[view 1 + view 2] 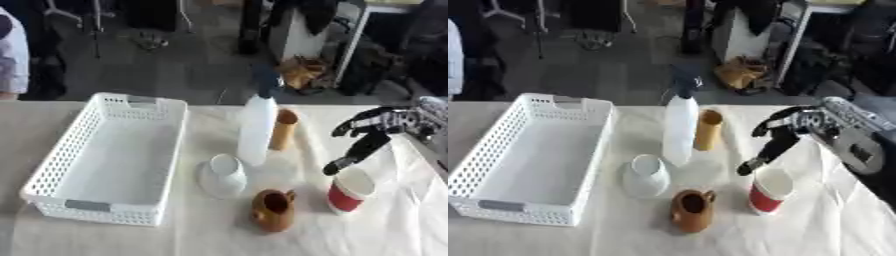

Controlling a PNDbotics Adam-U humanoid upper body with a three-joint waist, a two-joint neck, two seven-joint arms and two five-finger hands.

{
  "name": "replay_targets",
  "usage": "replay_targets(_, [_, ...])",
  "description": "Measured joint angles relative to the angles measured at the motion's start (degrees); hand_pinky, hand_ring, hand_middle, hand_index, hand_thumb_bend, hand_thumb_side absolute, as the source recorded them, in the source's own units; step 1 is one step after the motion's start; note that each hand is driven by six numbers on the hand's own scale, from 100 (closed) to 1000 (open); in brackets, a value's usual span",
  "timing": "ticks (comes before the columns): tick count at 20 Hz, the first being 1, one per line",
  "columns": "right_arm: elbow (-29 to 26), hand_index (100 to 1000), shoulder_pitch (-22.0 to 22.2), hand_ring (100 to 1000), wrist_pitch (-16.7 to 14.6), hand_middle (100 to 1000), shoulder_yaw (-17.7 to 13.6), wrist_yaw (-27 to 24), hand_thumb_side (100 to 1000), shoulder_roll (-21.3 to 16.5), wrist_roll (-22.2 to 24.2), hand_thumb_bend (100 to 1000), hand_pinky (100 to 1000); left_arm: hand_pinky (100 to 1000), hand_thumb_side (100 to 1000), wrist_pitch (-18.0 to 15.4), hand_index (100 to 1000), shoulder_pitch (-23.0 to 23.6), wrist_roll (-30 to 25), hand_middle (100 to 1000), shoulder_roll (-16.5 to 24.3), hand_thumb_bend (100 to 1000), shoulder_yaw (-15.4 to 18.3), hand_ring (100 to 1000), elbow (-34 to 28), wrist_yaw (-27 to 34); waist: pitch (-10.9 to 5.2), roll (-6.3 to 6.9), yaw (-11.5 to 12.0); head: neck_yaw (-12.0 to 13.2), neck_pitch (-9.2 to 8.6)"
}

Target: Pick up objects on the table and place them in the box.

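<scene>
A: Surface?
B: Cloth-covered table [105, 240], office clutter behind. Basket [52, 170] empty, well left of the cup [352, 191].
A: Other items?
B: Spray bottle [257, 127], tube [283, 130], white cup [223, 175] and brown jug [273, 209], all left of the cup.
A: Hand?
B: Right hand [785, 131] just above the cup, fingers spread, holding nothing. Left hand not visible.
A: Step?
B: Judged: reaching. Next, lower and close around the cup.

**Nothing to read**

I can make out no words, numbers or brand marks anywhere. The grey tag on the near wall of my white perforated plastic basket [87, 205] looks blank, and the red band on the paper cup [344, 200] shows no lettering.
</scene>
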Motion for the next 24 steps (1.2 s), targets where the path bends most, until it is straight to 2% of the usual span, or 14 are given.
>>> replay_targets(10, [-0.05,1000,2.92,1000,0.31,1000,-1.25,-1.07,719,-0.61,-0.31,778,866,951,854,0.17,837,0.00,-0.32,793,-0.05,100,0.03,888,0.00,0.00,0.02,0.53,-0.21,0.30,0.00])
replay_targets(12, [-0.24,1000,3.41,1000,0.73,1000,-1.68,-1.89,718,-0.62,-0.73,742,836,952,855,0.20,833,0.01,-0.42,788,-0.07,100,0.05,885,0.00,0.00,0.05,0.66,-0.22,0.33,0.00])
replay_targets(13, [-0.32,1000,3.63,1000,1.09,1000,-1.86,-2.50,727,-0.62,-1.09,774,832,953,854,0.20,832,0.01,-0.49,788,-0.11,100,0.06,885,0.00,0.00,0.07,0.71,-0.22,0.35,0.00])
replay_targets(15, [-0.32,1000,4.26,1000,2.19,1000,-2.21,-4.26,722,-0.63,-2.19,769,819,952,857,0.25,829,0.01,-0.57,784,-0.29,100,0.18,882,0.00,0.00,0.15,0.74,-0.24,0.39,0.00])
replay_targets(17, [-0.32,1000,4.76,1000,3.31,1000,-2.23,-5.92,691,-0.64,-3.31,761,780,954,862,0.35,826,0.01,-0.68,782,-0.43,100,0.31,879,0.00,0.00,0.19,0.77,-0.25,0.40,0.00])
replay_targets(18, [-0.32,1000,4.90,1000,3.77,1000,-2.24,-6.58,643,-0.64,-3.77,759,749,955,864,0.41,826,0.01,-0.74,781,-0.48,100,0.31,879,0.00,0.01,0.19,0.78,-0.28,0.40,0.00])
replay_targets(20, [-0.32,1000,5.24,1000,4.39,1000,-2.24,-7.85,621,-0.75,-4.39,783,735,957,865,0.55,824,0.01,-0.86,778,-0.49,100,0.32,877,0.00,0.08,0.19,0.80,-0.29,0.40,0.00])
replay_targets(23, [-0.32,1000,5.33,1000,4.67,1000,-2.19,-9.11,619,-1.07,-4.67,772,744,958,864,0.80,822,0.01,-0.90,776,-0.49,100,0.34,875,0.00,0.19,0.19,0.81,-0.29,0.38,0.00])
replay_targets(24, [-0.32,1000,5.34,1000,4.67,1000,-2.15,-9.33,583,-1.10,-4.67,774,742,956,866,0.92,821,0.01,-0.96,773,-0.49,100,0.34,872,0.00,0.19,0.19,0.80,-0.29,0.37,0.00])
